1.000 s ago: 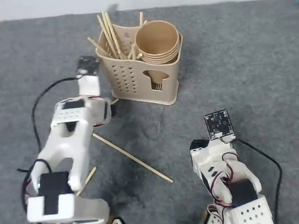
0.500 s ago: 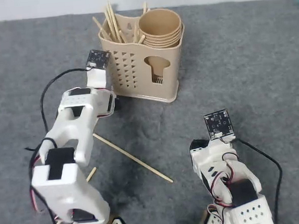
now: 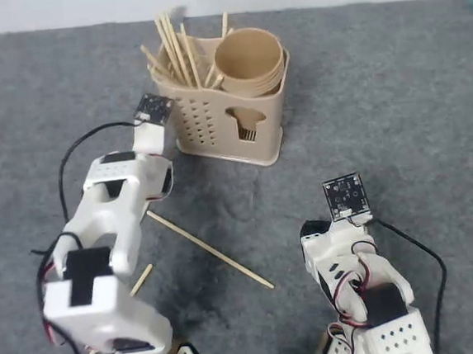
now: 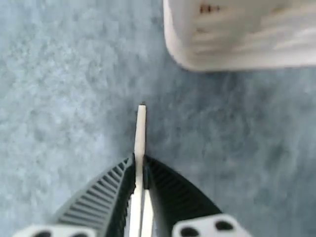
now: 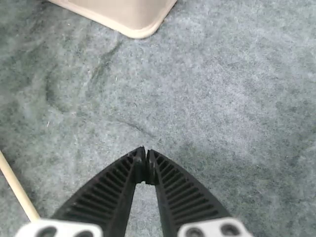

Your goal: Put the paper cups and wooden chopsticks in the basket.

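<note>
Wooden and pale, one chopstick [image 4: 140, 129] sits pinched between the fingers of my left gripper [image 4: 139, 165], its tip poking out ahead of the jaws and low over the grey carpet [image 3: 394, 89], just short of the basket [image 4: 237, 34]. I read the grip as clenched on the stick near one end, which leaves most of its length trailing back under the wrist; to drop it in, I'd judge it has to be lifted and tipped over the rim. The basket itself already carries a stack of paper cups [image 3: 248, 58] in its right half and a bundle of chopsticks [image 3: 174, 46] standing upright beside them, leaning on the wall. Two more sticks lie loose on the carpet: a long one [image 3: 210, 250] slanting between the arms, and another [image 3: 143, 276] partly under my left arm. My right gripper [image 5: 146, 158] is closed on nothing, parked low over the carpet well short of the basket, out of the working arm's way.
</note>
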Controlling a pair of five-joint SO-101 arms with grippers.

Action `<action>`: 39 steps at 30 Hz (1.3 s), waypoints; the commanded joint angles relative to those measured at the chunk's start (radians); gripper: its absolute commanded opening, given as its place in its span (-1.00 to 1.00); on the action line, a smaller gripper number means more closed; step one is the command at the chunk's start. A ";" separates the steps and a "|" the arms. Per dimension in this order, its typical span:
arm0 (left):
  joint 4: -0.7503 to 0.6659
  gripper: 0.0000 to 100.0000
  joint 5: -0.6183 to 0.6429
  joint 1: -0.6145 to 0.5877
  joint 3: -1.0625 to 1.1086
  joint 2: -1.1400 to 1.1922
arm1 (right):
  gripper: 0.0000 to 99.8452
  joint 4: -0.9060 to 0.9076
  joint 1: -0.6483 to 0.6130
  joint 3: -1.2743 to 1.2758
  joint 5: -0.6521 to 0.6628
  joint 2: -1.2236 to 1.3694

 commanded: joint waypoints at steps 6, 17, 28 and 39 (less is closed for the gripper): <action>0.015 -0.98 -0.023 -0.149 0.054 -0.196 | -0.98 0.001 0.007 0.020 0.018 -0.005; 0.015 -0.98 -0.017 -0.305 0.051 -0.322 | -0.98 0.001 0.007 0.020 0.018 -0.005; -0.230 -0.98 0.101 -0.417 0.191 -0.624 | -0.98 0.001 0.007 0.020 0.018 -0.005; -0.356 -0.98 0.203 -0.410 0.478 -1.135 | -0.98 0.001 0.007 0.020 0.018 -0.005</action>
